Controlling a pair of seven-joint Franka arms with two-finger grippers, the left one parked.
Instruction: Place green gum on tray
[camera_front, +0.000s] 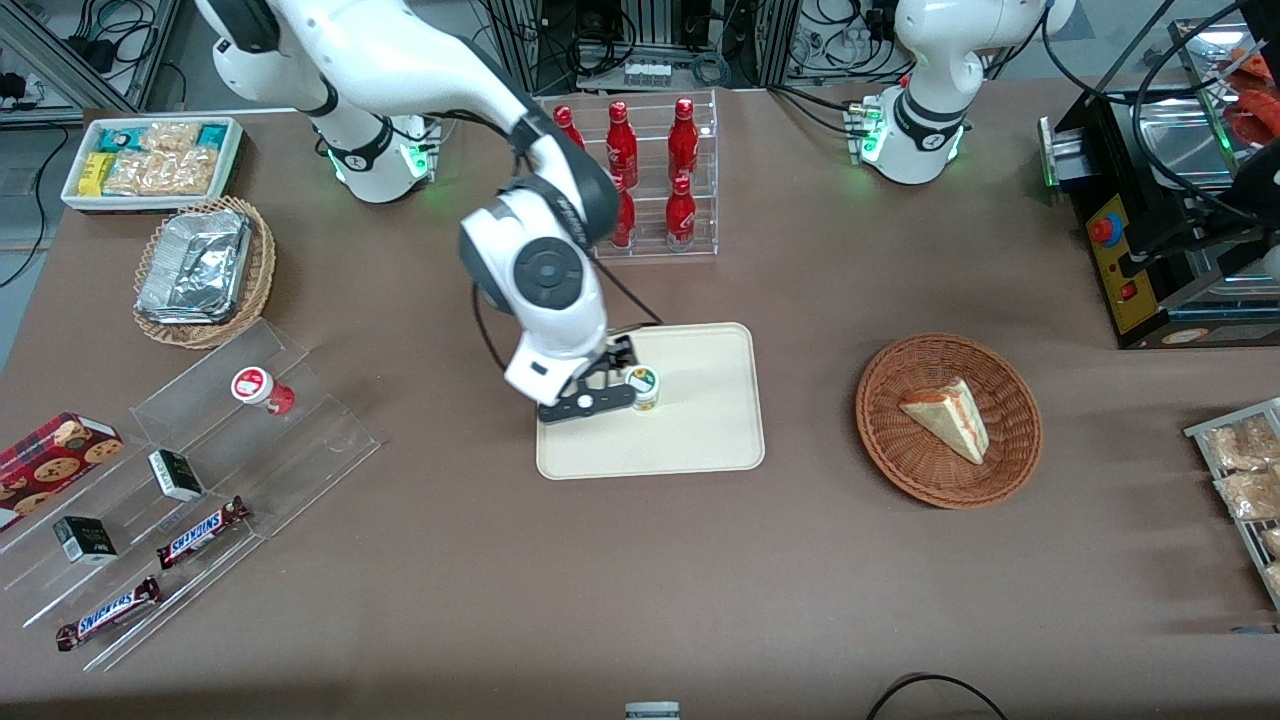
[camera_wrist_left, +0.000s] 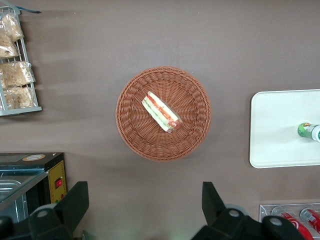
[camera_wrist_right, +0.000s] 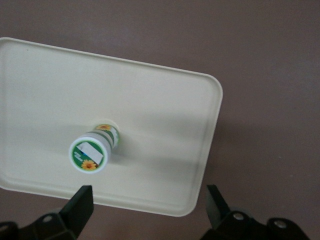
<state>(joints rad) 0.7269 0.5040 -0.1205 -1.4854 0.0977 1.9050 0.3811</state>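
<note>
Claw (camera_front: 622, 385) spread wide, empty, pointing down well above upright green gum (camera_front: 643, 387) on tray (camera_front: 700, 440).

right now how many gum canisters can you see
2: the green gum stands upright on the tray, below the open gripper; a red one sits on the clear stepped stand.

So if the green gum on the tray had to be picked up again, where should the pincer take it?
Probably across the round body just under the white lid, coming straight down. The green gum stands upright on the tray, apart from the rim, so its sides are free all round. The pincer is open high above it, not gripping.
</note>
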